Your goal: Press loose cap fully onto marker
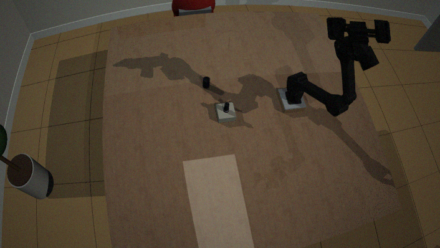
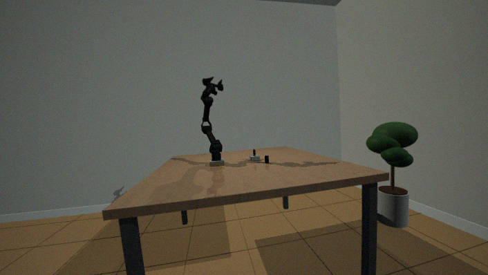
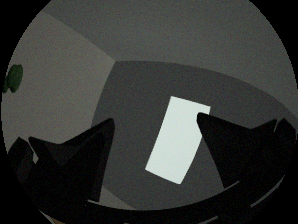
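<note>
A dark marker [image 1: 226, 106] [image 2: 254, 152] stands upright in the grey holder block [image 1: 224, 119] [image 2: 255, 158] near the middle of the table. The black cap [image 1: 205, 82] [image 2: 267, 159] stands alone on the table, apart from the block and farther from the arm's base. My gripper [image 1: 358, 29] [image 2: 214, 83] [image 3: 156, 120] is open and empty. It is raised high above the table, far from both, and in the wrist view it points at the walls and a bright ceiling patch.
The arm's base [image 1: 293, 100] [image 2: 216, 160] stands on a grey plate beside the holder block. A potted plant [image 1: 29, 176] [image 2: 392, 207] stands on the floor off one table corner. A red object [image 1: 193, 6] sits beyond the far table edge.
</note>
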You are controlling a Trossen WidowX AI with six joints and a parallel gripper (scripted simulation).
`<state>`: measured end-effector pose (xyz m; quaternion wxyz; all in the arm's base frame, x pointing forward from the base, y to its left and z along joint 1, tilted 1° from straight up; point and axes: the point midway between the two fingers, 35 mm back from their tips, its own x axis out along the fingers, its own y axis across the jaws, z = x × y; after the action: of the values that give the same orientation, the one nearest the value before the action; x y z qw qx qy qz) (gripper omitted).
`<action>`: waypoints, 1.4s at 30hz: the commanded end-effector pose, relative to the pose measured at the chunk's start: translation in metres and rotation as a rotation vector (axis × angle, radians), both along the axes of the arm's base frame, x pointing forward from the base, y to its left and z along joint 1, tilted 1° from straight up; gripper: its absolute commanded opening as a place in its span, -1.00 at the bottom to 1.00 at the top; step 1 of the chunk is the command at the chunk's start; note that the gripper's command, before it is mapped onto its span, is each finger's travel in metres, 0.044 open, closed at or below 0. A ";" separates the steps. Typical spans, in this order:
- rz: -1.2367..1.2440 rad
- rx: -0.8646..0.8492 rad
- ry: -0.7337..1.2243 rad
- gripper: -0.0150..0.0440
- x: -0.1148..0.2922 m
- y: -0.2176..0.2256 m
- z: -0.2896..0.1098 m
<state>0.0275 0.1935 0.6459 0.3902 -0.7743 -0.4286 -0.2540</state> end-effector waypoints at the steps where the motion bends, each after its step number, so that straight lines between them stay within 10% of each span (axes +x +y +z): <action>1: 0.001 0.004 0.000 0.78 0.000 -0.001 0.001; 6: 0.031 0.150 0.020 0.36 0.008 -0.047 0.020; 17: 0.063 0.678 0.173 0.36 0.083 -0.223 0.037; 42: 0.016 1.348 0.762 0.36 0.291 -0.372 -0.120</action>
<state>0.2967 -0.1709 0.5502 0.8887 -0.4121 -0.0660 -0.1900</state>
